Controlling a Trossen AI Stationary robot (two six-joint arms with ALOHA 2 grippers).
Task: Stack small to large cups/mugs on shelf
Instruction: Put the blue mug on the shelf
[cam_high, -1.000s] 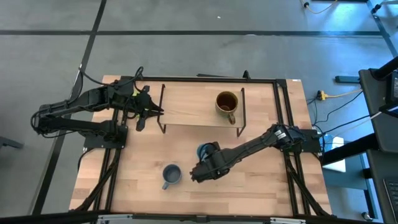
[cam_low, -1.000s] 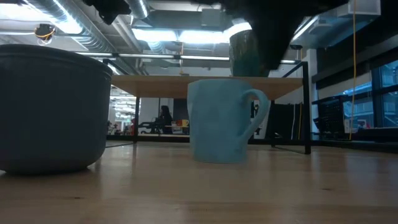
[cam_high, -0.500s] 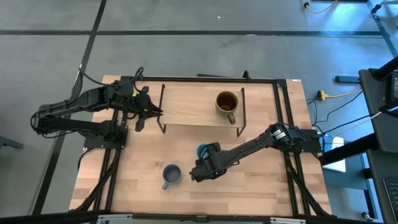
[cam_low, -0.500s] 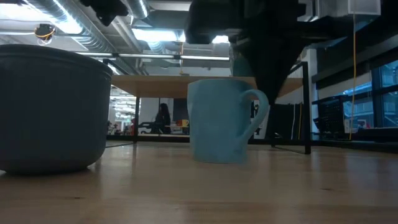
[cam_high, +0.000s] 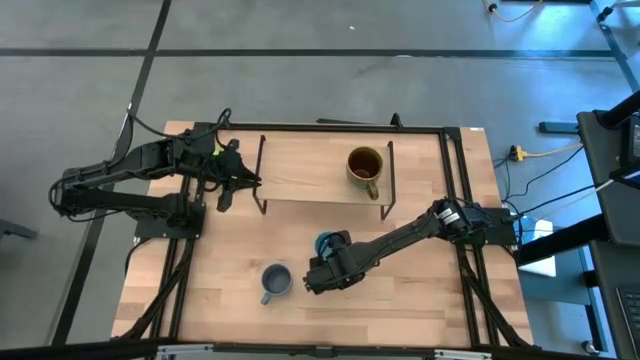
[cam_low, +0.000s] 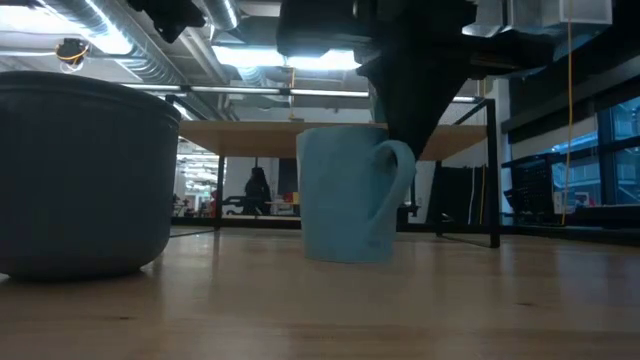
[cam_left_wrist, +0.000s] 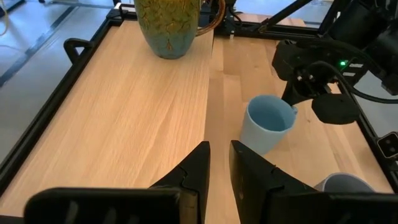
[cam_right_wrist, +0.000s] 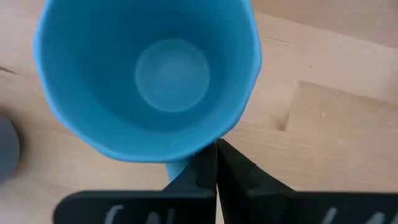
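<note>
The sky-blue mug (cam_high: 326, 241) stands upright on the tabletop, also in the low view (cam_low: 345, 195). My right gripper (cam_right_wrist: 216, 155) is shut and has come down onto it from above, beside its handle (cam_low: 402, 185). The grey-blue mug (cam_high: 275, 282) stands on the tabletop to the left and nearer. The brown-olive mug (cam_high: 365, 165) stands on the shelf (cam_high: 300, 170) near its right end. My left gripper (cam_left_wrist: 219, 155) waits at the shelf's left end, its fingers a narrow gap apart and empty. My right gripper points down from above with its fingers shut. Its fingertips (cam_right_wrist: 208, 163) lie against the outside of the mug's rim, right beside the top of the handle (cam_right_wrist: 177, 171). The handle is next to the fingers, not between them. The mug stands on its base on the tabletop.
The shelf's black wire legs (cam_high: 262, 200) stand on the tabletop just beyond the mugs. The tabletop's black frame (cam_high: 452, 170) runs along its edges. Bare wood (cam_high: 400, 290) lies to the right of the sky-blue mug.
My right gripper has come down onto the sky-blue mug's handle side, moving a little toward the table's left edge. The mug has slid slightly toward the left edge and turned a little, so that its handle shows narrower in the low view.
</note>
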